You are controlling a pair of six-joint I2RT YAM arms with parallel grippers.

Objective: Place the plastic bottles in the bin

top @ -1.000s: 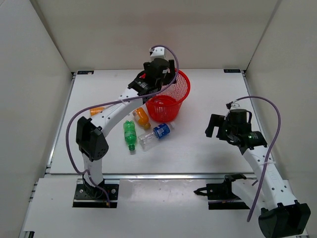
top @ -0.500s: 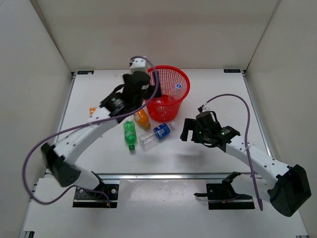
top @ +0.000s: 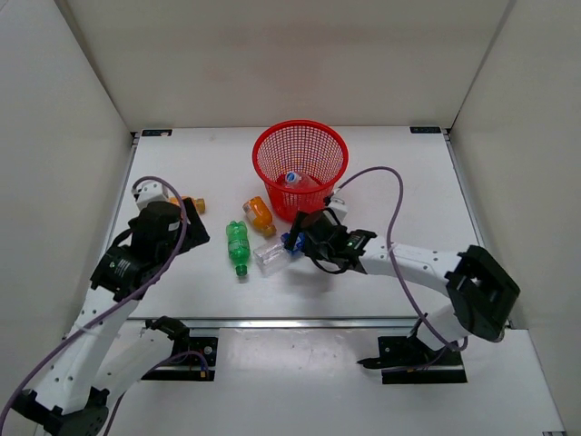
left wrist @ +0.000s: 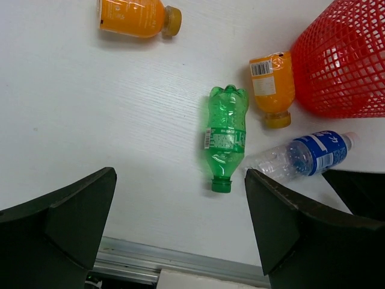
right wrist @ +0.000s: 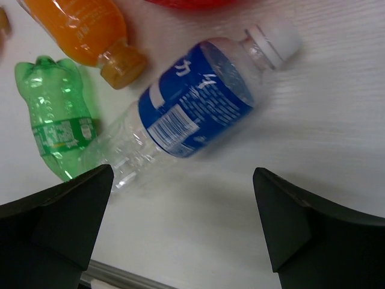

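Note:
The red mesh bin stands at the back centre with a clear bottle inside. On the table in front of it lie an orange bottle, a green bottle and a blue-label clear bottle. A second orange bottle lies at the left. My right gripper is open and empty, just above the blue-label bottle. My left gripper is open and empty, left of the green bottle. The left wrist view also shows the bin and both orange bottles.
White walls close in the table on the left, back and right. A metal rail runs along the near edge. The right arm's cable loops over the table right of the bottles.
My left arm has pulled back from the bin to the left front, empty; a clear bottle now lies in the bin. My right gripper has moved left, down to the blue-label bottle.

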